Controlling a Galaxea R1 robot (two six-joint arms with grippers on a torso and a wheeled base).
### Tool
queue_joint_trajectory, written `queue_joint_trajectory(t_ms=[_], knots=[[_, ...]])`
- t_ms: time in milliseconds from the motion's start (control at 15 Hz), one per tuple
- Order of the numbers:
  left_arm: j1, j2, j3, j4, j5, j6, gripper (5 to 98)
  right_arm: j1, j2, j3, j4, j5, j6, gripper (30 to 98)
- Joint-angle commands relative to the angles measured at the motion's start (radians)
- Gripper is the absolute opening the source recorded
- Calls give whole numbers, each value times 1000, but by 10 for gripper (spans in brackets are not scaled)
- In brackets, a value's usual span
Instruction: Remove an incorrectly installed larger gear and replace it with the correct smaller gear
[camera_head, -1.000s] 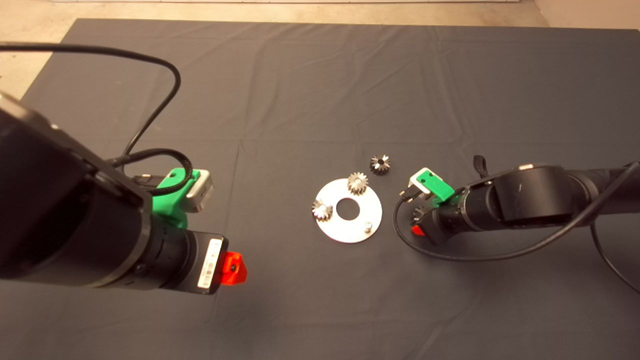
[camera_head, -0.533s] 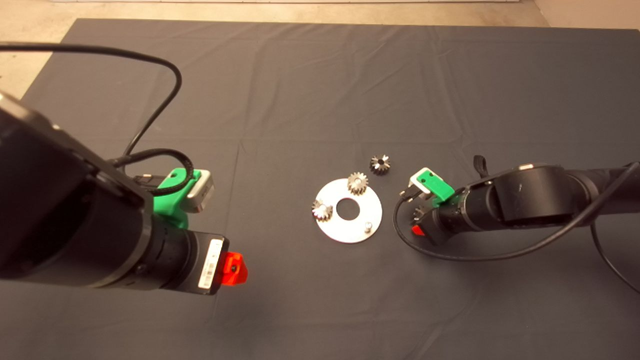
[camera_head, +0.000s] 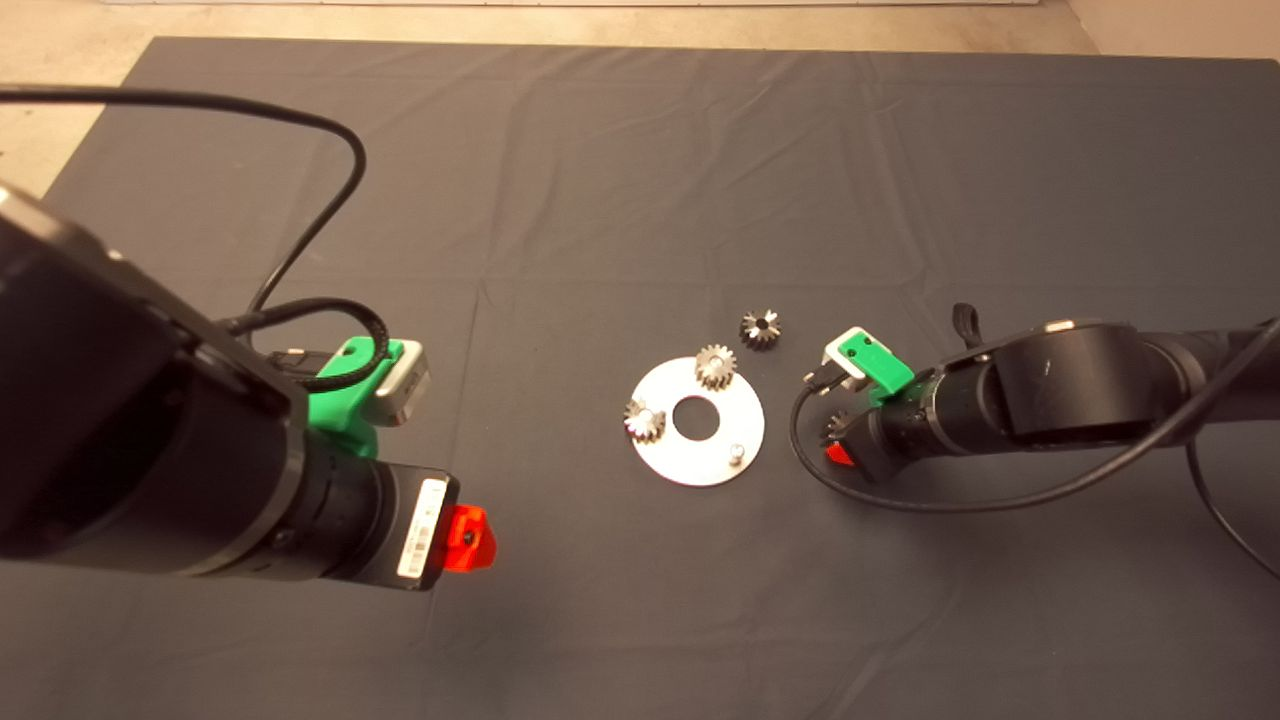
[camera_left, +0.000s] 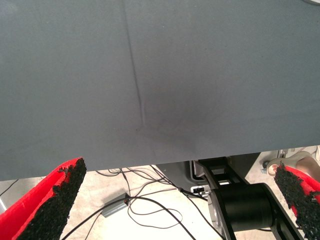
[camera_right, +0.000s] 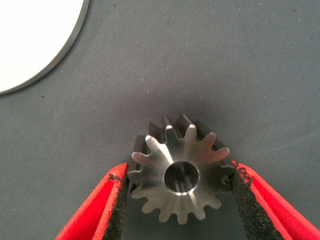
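Observation:
My right gripper (camera_right: 180, 172) is shut on the larger gear (camera_right: 180, 175), both pads against its teeth, low over the mat. In the head view this gripper (camera_head: 838, 442) is just right of the round steel plate (camera_head: 700, 458), and the larger gear (camera_head: 832, 427) peeks out beside it. Two small gears (camera_head: 716, 367) (camera_head: 645, 420) sit on pins on the plate, and a third pin (camera_head: 736, 453) stands bare. The loose smaller gear (camera_head: 760, 328) lies on the mat behind the plate. My left gripper (camera_head: 468, 537) is open and empty at the front left.
The plate's edge (camera_right: 35, 40) shows in the right wrist view, apart from the held gear. The left wrist view shows the mat's edge with floor cables (camera_left: 145, 210) and a black robot base beyond it. Black cables loop beside both arms.
The right arm has shifted slightly to the right and back with the larger gear in its fingers. The left arm and the other gears have not moved.

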Motion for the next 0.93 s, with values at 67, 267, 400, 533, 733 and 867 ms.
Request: queue_joint_trajectory(t_ms=[67, 267, 400, 533, 733, 867], knots=[[-20, 2, 14, -8, 132, -2, 978, 19, -6, 6, -9, 5, 6, 565], [-20, 2, 14, -8, 132, -3, 978, 43, 5, -4, -7, 5, 6, 590], [-20, 2, 14, -8, 132, -3, 978, 46, 14, -67, -7, 6, 0, 621], [-20, 2, 14, -8, 132, -3, 978, 46, 39, -123, -7, 7, -5, 656], [-20, 2, 13, -8, 132, -3, 978, 48, 96, -177, -7, 8, -8, 674], [-20, 2, 14, -8, 132, -3, 978, 56, 119, -209, -7, 10, -6, 724]])
